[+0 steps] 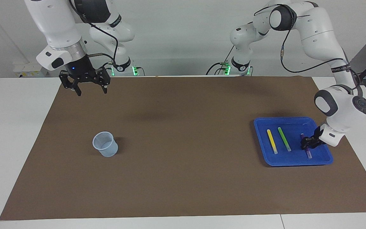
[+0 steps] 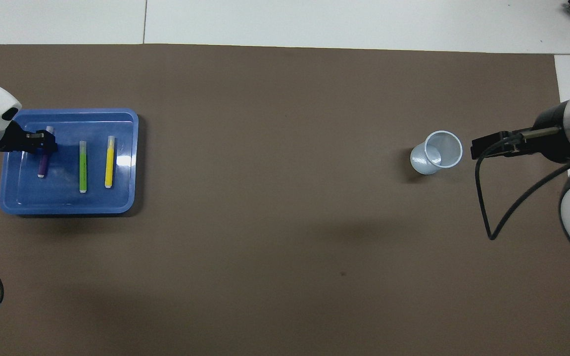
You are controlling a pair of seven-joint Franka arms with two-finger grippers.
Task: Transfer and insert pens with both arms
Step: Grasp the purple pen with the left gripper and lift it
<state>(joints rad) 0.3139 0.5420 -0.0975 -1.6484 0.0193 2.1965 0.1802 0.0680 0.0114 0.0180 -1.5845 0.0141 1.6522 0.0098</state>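
The right arm's black two-finger gripper [image 1: 89,86] hangs in the air over the brown mat [image 1: 183,143] at the right arm's end of the table, its fingers spread apart with nothing between them; this arm waits. Roughly below the right gripper stands an upright translucent pale-blue plastic cup [image 1: 105,144]. At the left arm's end lies a shallow blue plastic tray [image 1: 292,125] holding three pens side by side, long axes running away from the robots: a yellow marker pen [image 1: 272,141], a green marker pen [image 1: 284,139] and a purple marker pen [image 1: 306,145]. The left arm's black gripper [image 1: 310,142] is down at the purple pen's middle; whether its fingers clamp it cannot be told.
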